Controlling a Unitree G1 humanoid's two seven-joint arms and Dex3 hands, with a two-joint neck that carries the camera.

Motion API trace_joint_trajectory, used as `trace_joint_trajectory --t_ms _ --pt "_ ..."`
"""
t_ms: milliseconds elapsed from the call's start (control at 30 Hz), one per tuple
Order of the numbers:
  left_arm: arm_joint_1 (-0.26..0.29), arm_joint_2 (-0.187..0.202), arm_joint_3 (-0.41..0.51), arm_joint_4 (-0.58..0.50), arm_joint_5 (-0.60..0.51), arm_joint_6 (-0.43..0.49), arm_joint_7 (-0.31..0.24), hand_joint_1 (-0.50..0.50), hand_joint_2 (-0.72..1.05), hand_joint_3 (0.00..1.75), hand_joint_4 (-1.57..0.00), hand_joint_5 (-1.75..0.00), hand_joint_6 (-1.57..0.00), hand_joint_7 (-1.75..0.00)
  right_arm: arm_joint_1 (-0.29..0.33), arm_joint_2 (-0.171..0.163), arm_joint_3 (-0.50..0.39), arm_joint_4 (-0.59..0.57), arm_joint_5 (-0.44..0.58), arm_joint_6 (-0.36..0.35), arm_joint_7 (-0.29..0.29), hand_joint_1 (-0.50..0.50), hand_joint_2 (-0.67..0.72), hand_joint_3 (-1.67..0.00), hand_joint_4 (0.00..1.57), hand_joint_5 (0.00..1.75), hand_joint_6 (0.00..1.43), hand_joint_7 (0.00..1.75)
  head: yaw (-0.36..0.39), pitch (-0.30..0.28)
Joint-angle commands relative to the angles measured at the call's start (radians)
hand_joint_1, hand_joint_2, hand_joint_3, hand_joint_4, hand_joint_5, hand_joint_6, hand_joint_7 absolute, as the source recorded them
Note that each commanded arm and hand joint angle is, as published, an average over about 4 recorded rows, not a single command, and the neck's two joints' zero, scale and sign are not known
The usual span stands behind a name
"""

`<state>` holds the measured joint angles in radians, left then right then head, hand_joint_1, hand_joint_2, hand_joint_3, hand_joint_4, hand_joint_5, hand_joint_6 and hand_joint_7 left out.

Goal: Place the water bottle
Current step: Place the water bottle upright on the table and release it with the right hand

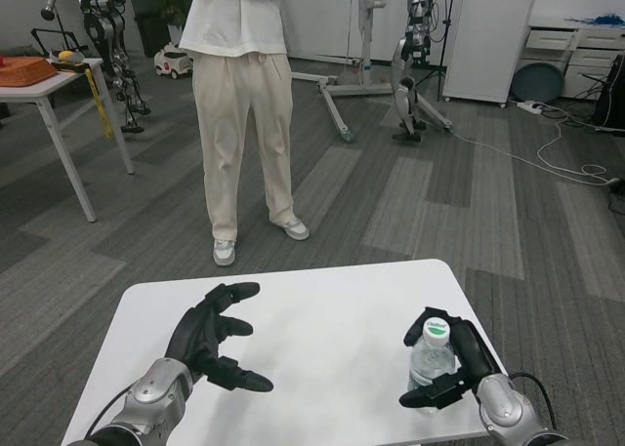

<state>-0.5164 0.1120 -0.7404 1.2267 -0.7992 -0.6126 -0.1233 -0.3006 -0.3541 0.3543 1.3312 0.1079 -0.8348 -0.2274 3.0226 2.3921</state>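
Observation:
A clear water bottle (pixel 429 362) with a white cap and a green-and-white label stands upright on the white table (pixel 322 309), near its right edge. My right hand (pixel 457 364) wraps around it from the right, fingers curled over the cap side and below the label. My left hand (pixel 213 337) hovers over the table's left half with its fingers spread and nothing in it.
A person in a white top and beige trousers (pixel 244 124) stands on the floor just beyond the table's far edge. A second white table (pixel 49 90) with an orange tray is at the far left. Robot stands and cables lie at the back right.

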Motion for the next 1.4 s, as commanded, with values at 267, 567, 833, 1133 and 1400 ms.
trace_joint_trajectory --t_ms 267,567,833,1133,1400 --pt "-0.011 0.000 0.003 0.007 0.003 -0.002 0.001 -0.50 -0.10 0.09 0.00 -1.75 0.00 -0.70 -0.009 0.002 -0.002 0.000 0.010 -0.021 -0.018 0.17 -0.29 -0.24 1.46 1.60 1.43 1.68 -0.001 -0.001" --pt "-0.010 0.000 0.003 0.007 0.003 -0.002 0.002 -0.50 -0.10 0.09 0.00 -1.75 0.00 -0.70 0.000 0.000 0.001 -0.009 0.011 -0.021 -0.009 0.19 -0.27 -0.40 1.31 1.43 1.24 1.54 0.000 0.000" --pt "-0.010 0.000 0.004 0.007 0.003 -0.002 0.002 -0.50 -0.10 0.11 0.00 -1.75 0.00 -0.70 0.000 -0.003 -0.002 -0.032 0.024 -0.015 0.047 -0.18 -0.10 -0.40 0.13 0.00 0.01 0.10 0.000 -0.002" --pt "-0.007 0.000 0.006 0.007 0.002 -0.002 0.002 -0.50 -0.10 0.09 0.00 -1.75 0.00 -0.70 0.001 -0.009 -0.005 -0.066 0.030 0.013 0.148 -0.46 0.30 -0.08 0.00 0.00 0.00 0.00 0.002 -0.003" --pt "-0.007 0.000 0.006 0.007 0.001 -0.002 0.002 -0.50 -0.10 0.09 0.00 -1.75 0.00 -0.70 0.005 -0.014 -0.019 -0.084 0.033 0.034 0.209 -0.46 0.53 0.00 0.00 0.00 0.00 0.00 0.000 -0.003"
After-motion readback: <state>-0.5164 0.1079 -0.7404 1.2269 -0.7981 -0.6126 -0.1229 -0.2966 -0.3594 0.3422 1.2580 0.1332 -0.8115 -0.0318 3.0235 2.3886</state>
